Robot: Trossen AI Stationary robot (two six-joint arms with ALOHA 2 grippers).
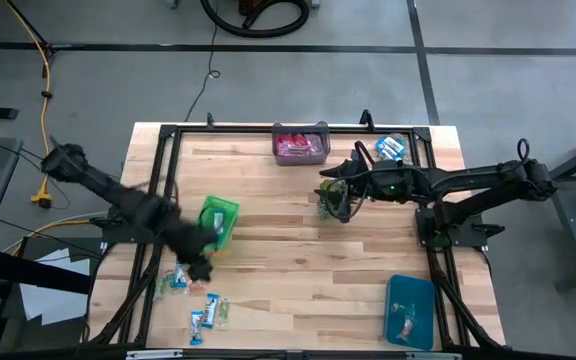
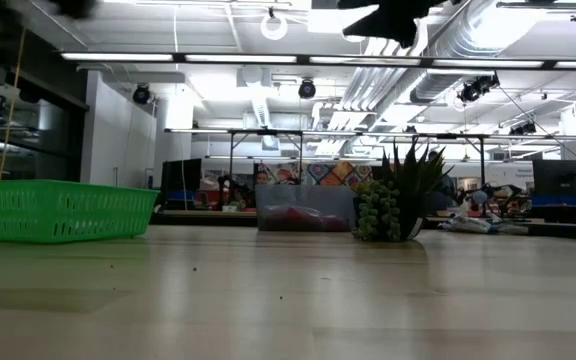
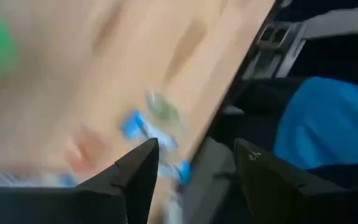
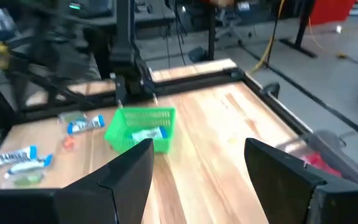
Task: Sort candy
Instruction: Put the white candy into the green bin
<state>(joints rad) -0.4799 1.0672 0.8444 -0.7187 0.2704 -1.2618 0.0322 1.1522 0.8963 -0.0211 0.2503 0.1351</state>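
left end effector (image 1: pixel 201 268) blurred — fingers apart — candy (image 1: pixel 208 312) smeared beneath.

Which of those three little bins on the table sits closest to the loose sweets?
The green bin. It sits just above the loose candy at the table's near-left; the pink bin and blue bin are much farther away.

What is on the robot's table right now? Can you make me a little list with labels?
Loose candy: scattered near the table's front-left corner
Green basket: left of centre, candy inside
Pink bin: back edge
Blue bin: front right
Plant: near the middle
Left gripper: open, above loose candy
Right gripper: open, above the plant
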